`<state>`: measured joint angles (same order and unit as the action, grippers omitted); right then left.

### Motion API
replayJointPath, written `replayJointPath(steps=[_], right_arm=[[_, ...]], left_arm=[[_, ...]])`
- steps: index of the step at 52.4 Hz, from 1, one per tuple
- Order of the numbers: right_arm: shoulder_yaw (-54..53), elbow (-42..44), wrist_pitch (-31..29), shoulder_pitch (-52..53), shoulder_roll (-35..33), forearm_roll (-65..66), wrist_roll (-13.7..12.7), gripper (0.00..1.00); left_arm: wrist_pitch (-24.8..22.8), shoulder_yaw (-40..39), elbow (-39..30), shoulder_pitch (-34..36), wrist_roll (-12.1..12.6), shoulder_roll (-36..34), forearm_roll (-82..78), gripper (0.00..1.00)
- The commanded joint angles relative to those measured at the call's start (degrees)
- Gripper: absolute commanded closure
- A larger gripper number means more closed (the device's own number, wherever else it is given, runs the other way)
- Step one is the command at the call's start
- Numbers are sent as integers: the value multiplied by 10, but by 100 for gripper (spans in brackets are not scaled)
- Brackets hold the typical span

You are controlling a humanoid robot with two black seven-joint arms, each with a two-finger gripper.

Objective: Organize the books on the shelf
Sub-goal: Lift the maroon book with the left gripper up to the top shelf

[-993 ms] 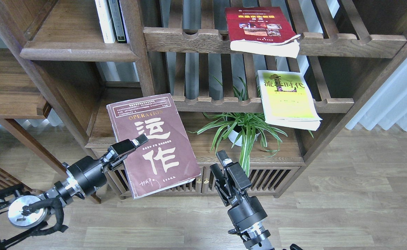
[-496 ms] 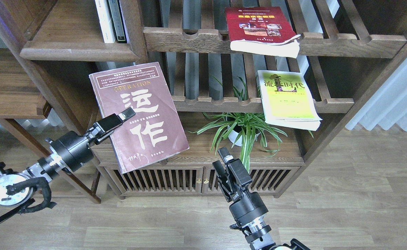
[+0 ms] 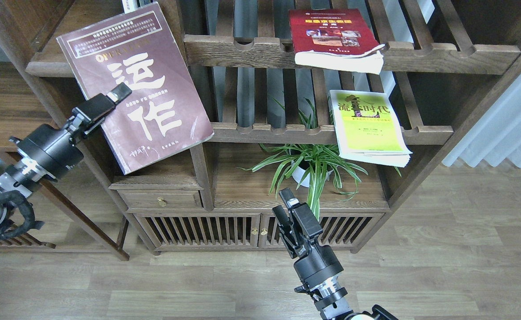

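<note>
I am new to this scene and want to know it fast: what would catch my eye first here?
First, the big maroon book with white Chinese characters, held up at the upper left by the left tool. Next, two books overhanging the slatted racks at the right: a red book above, a yellow-green book below. A leafy green plant stands under them.

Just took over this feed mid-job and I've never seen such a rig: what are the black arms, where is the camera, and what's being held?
The single view comes from the robot's own head, looking forward and down at a wooden bookcase. The two black arms are its own. The left gripper is clamped on the maroon book, holding it tilted in front of the solid plank shelf. The right gripper holds nothing, low near the potted plant. The red book and the yellow-green book lie on the slatted racks.
</note>
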<state>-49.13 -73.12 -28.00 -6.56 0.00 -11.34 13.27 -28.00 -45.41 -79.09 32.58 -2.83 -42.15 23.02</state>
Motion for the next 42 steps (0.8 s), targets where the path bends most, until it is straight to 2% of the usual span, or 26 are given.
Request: replayJointPath(steps=[1, 14, 28, 42], right_arm=[[0, 0, 0, 0, 0, 0, 0, 15], [0, 0, 0, 1, 0, 1, 0, 15], [0, 4, 0, 1, 0, 1, 0, 15], [1, 4, 0, 1, 0, 1, 0, 14]], left_arm=[[0, -35, 0, 3, -9, -15, 0, 95], [0, -96, 0, 9, -48, -32, 3, 95], [0, -109, 3, 28, -48, -32, 2, 96], [0, -116, 17, 31, -33, -36, -3, 96]])
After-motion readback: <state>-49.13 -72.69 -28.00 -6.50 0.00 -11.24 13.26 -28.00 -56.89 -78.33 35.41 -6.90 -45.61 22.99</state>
